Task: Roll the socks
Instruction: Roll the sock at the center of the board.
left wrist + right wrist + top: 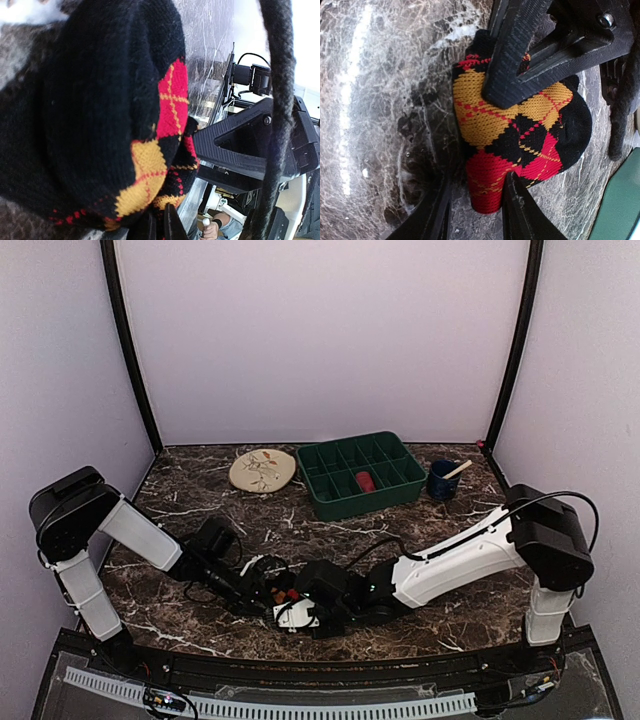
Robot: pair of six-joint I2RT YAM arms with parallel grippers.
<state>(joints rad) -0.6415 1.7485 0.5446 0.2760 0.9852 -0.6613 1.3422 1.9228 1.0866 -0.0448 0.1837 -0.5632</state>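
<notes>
The socks [520, 125], by the worktop's near edge, seem partly rolled. The red end is between the right pincer's closing fingers. The left pincer's [159, 227] opening is very small. Finishing remains.

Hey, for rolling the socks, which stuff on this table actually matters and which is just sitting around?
Part of the job:
argyle sock

Just lying about:
round patterned plate
green divided tray
red item inside the tray
blue cup
</notes>
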